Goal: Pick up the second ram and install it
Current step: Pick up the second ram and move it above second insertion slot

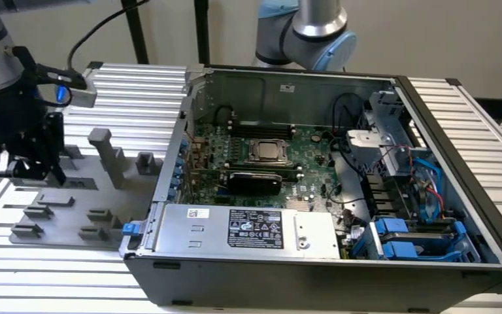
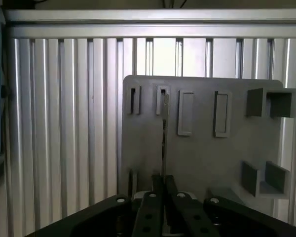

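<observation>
Gripper (image 2: 163,190): jaws pinching the second ram (image 2: 164,136) edge-on.
Ram tip: at a slot of the grey fixture (image 2: 202,148); cannot tell if clear.
Risk: side-load there bends or tilts it.
Case (image 1: 190,98): the wall could snag a tilted stick.

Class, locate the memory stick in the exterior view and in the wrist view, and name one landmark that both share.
Exterior view: at the exterior view's left, the memory stick hangs in the tool above the grey plate.
Wrist view: edge-on, a thin line gripped by the tool, over the grey plate.
Shared landmark: the grey plate with slots.
</observation>
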Tool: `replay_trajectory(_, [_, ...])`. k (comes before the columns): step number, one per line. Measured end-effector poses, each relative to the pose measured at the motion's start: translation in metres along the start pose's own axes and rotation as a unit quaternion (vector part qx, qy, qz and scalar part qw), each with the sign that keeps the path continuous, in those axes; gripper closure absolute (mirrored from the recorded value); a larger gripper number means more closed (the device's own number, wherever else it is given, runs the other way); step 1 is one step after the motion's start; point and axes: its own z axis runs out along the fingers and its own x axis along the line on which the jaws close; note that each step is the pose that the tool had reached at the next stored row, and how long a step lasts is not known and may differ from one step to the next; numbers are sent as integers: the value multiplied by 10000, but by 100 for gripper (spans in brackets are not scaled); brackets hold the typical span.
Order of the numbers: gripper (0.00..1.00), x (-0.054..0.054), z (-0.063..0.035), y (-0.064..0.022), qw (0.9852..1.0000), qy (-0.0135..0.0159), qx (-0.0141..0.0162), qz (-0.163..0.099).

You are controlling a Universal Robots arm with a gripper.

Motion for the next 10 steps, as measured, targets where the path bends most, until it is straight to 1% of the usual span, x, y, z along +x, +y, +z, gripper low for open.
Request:
replay_trajectory(5, [100,7,-226,-176,10000,0,-3,0])
replay_trajectory(10, [100,15,-456,-398,10000,-3,-6,0])
